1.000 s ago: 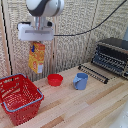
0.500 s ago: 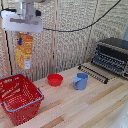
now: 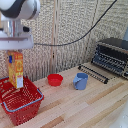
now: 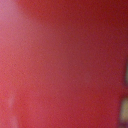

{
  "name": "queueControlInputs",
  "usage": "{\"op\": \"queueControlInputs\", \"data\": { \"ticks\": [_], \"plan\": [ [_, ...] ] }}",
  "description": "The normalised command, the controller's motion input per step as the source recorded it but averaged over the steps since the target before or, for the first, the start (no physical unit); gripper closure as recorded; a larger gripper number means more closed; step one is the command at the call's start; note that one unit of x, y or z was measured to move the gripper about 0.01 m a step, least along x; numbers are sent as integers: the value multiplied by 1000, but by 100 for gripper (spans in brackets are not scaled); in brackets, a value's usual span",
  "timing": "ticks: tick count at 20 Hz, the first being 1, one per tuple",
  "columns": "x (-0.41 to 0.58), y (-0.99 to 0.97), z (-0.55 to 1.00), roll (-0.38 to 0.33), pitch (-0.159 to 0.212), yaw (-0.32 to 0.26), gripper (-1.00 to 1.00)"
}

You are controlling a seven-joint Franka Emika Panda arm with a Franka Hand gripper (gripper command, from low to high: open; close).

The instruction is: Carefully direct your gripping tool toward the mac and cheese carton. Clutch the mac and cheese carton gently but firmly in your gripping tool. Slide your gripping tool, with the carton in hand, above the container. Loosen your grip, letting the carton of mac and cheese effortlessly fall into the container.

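The mac and cheese carton [image 3: 16, 69] is a tall orange-yellow box hanging upright under my gripper [image 3: 15, 52], whose white block sits just above it. The fingers are hidden by the carton's top, and the carton stays held there. The carton's lower end sits over the far part of the red wire basket [image 3: 24, 104], at the exterior view's left. The wrist view is a blurred field of red, with a pale sliver at one edge that I cannot identify.
A small red bowl [image 3: 55, 79] and a blue mug [image 3: 80, 81] stand on the wooden table at the middle. A black toaster oven [image 3: 113, 56] with a tray in front stands at the exterior view's right. A reed screen is behind.
The arm has carried the carton toward the exterior view's left, from beside the basket to over it.
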Motion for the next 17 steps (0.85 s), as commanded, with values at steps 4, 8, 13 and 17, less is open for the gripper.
{"op": "queueControlInputs", "data": {
  "ticks": [4,8,13,17],
  "plan": [
    [56,0,-606,-157,-155,0,100],
    [141,0,-249,-37,-69,14,-100],
    [26,5,170,-30,16,13,-100],
    [137,-73,375,27,166,-50,-100]
  ]
}}
